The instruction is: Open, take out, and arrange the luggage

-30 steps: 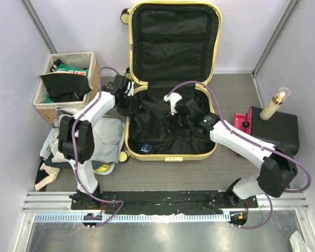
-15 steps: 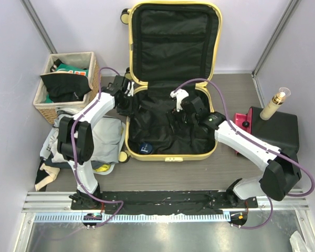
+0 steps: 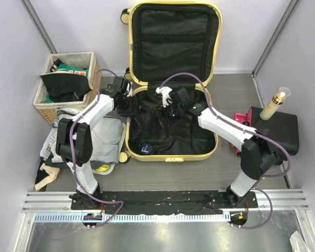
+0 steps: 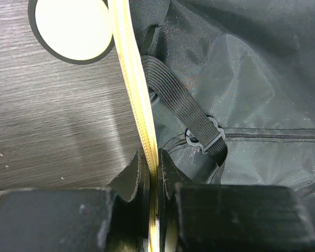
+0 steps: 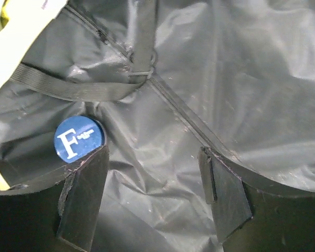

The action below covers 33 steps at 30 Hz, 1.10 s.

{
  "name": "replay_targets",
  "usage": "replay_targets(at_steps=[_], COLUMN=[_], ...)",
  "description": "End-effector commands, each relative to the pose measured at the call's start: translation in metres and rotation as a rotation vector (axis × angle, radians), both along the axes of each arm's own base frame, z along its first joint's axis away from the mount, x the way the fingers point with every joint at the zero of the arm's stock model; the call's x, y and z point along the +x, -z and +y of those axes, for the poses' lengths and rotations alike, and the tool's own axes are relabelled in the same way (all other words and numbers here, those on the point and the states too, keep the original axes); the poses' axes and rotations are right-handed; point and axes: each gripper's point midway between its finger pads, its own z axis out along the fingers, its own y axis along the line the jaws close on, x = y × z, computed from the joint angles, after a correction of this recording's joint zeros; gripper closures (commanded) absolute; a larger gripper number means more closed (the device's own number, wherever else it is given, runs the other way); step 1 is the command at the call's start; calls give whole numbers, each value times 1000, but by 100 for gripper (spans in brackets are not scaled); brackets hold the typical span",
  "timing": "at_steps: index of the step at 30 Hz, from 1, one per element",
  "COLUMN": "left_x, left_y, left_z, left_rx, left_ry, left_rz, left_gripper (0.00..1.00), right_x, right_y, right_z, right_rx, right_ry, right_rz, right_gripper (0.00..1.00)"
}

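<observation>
The pale-yellow luggage (image 3: pixel 170 157) lies open on the table, its lid propped upright against the back wall. My left gripper (image 3: pixel 127 101) is shut on the luggage's left rim (image 4: pixel 131 68), with the yellow zipper edge pinched between its fingers (image 4: pixel 139 173). Over the crumpled black lining (image 5: pixel 210 79) in the back part of the lower half, my right gripper (image 3: pixel 169 111) hangs open, and nothing lies between its fingertips (image 5: pixel 92 163). A round blue lid marked "F" (image 5: pixel 79 137) rests on the lining in the front left corner (image 3: pixel 145 148).
A wicker basket (image 3: pixel 68 84) stuffed with clothes stands at the back left. Loose clothes (image 3: pixel 105 139) lie left of the luggage. On the right is a black case with a red edge (image 3: pixel 275 128), carrying a bottle (image 3: pixel 277 102). A caster wheel (image 4: pixel 71 29) sits outside the rim.
My right arm has swung left and toward the back of the luggage, jaws staying open. The left gripper has kept its hold on the rim.
</observation>
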Motion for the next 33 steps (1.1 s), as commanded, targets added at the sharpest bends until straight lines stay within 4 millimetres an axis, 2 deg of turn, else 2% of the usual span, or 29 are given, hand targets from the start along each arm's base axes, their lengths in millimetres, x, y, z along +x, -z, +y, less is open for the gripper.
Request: replay_targets(at_steps=[1, 2, 4, 5, 6, 8, 13, 16, 19, 27, 30, 33], left_x=[15, 13, 11, 6, 5, -2, -13, -18, -20, -25, -27, -30], left_y=[-28, -28, -26, -23, -21, -14, -2, 5, 6, 5, 3, 1], left_z=[-32, -33, -34, -33, -33, -29, -17, -17, -17, -17, -16, -16], left_rx=[-117, -124, -132, -127, -121, -95, -32, -35, -43, -42, -43, -46], left_ry=[60, 58, 43, 43, 42, 46, 48, 44, 47, 65, 68, 73], left_rz=[-61, -44, -21, 7, 23, 62, 116, 133, 140, 136, 134, 129], left_gripper=[100, 100, 100, 100, 100, 100, 100, 100, 100, 100, 100, 100], right_x=[-9, -16, -25, -36, -39, -59, -87, -96, -97, -108, -107, -99], right_y=[-10, -2, 9, 17, 15, 28, 33, 40, 48, 95, 102, 100], right_z=[29, 25, 34, 30, 35, 38, 49, 57, 60, 69, 78, 83], right_rx=[4, -44, -87, -133, -144, -212, -227, -216, -215, -243, -236, -231], right_ry=[-105, -127, -187, -204, -227, -289, -350, -349, -328, -248, -250, -238], right_rz=[47, 82, 131, 182, 189, 235, 307, 323, 324, 279, 249, 193], right_gripper=[24, 24, 25, 25, 26, 27, 27, 28, 28, 29, 30, 30])
